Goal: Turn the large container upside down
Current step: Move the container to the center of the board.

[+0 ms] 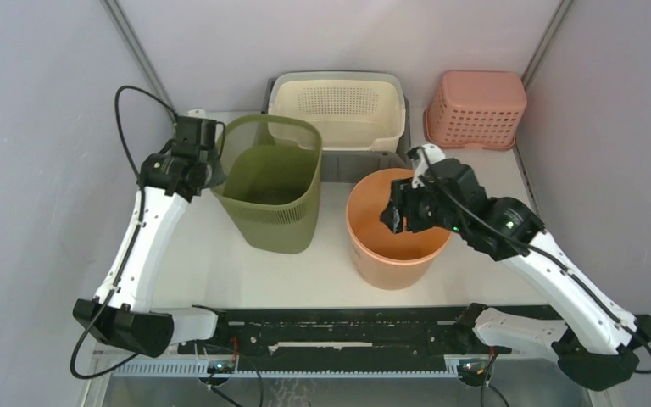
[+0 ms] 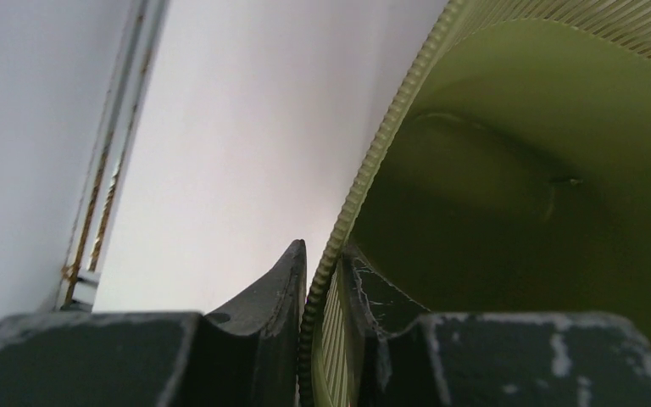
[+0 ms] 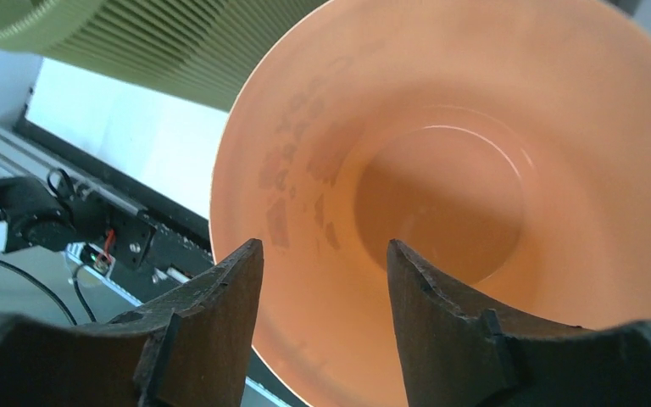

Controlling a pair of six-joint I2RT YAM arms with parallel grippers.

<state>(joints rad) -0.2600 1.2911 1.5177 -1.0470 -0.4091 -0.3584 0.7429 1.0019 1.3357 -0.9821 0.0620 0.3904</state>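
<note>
The tall olive-green ribbed plastic basket [image 1: 271,212] stands mouth up at the left-centre of the white surface [image 1: 212,263], just beside a round orange plastic bucket [image 1: 394,254]. The left tool [image 2: 322,267] is clamped on the basket's ribbed rim, one finger inside and one outside. The right tool [image 3: 325,254] hangs with its fingers apart over the bucket's mouth.

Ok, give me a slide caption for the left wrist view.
Left gripper pinching the ribbed rim of the green basket, one jaw outside the wall and one inside.
</note>
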